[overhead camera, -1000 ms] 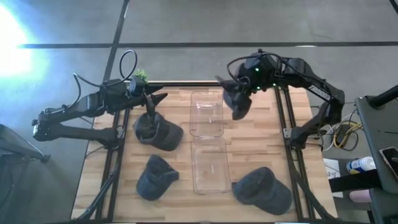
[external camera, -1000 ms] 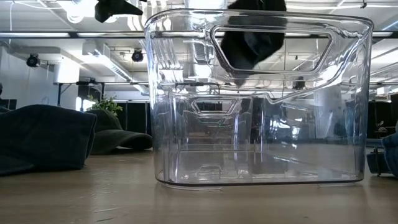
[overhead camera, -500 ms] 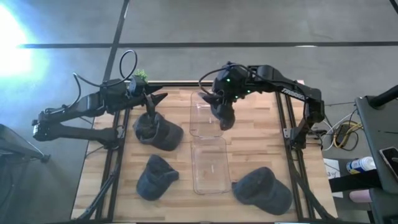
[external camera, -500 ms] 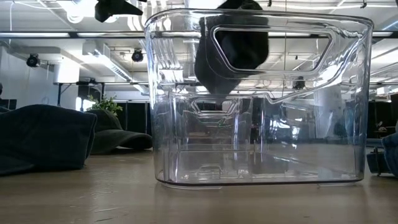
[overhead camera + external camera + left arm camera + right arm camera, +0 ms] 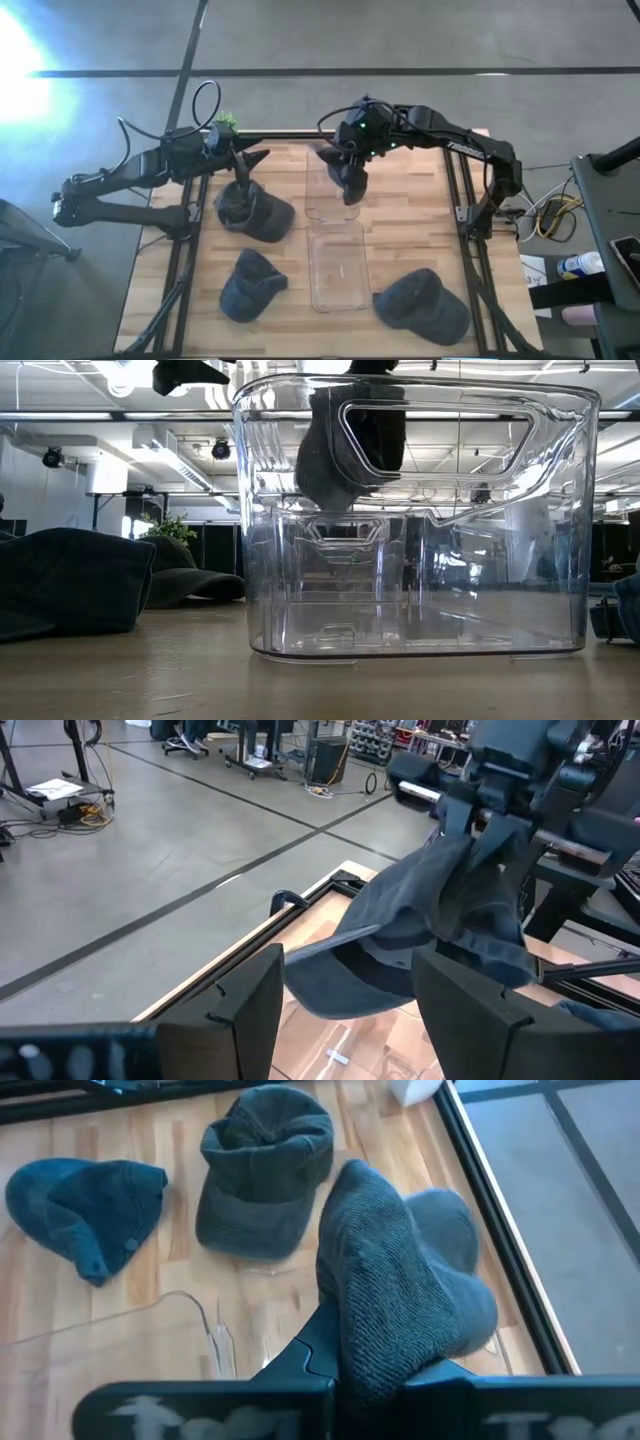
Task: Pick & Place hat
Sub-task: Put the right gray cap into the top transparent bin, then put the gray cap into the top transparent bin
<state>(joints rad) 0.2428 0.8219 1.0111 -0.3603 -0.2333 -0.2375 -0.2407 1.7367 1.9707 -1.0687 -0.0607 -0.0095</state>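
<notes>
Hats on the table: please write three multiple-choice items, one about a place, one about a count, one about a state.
1. Where is the hat that the right gripper holds?
A. over the far bin
B. over the near bin
C. on the floor

2. How many hats lie on the table?
A. one
B. three
C. five

3. How is the left gripper?
A. shut on a hat
B. open with nothing in it
C. out of view

Answers:
1 A: in the high view the hat hangs over the far bin's rim.
2 B: one lies under the left gripper, two near the front.
3 B: in the left wrist view its fingers stand apart with nothing between them.
</notes>
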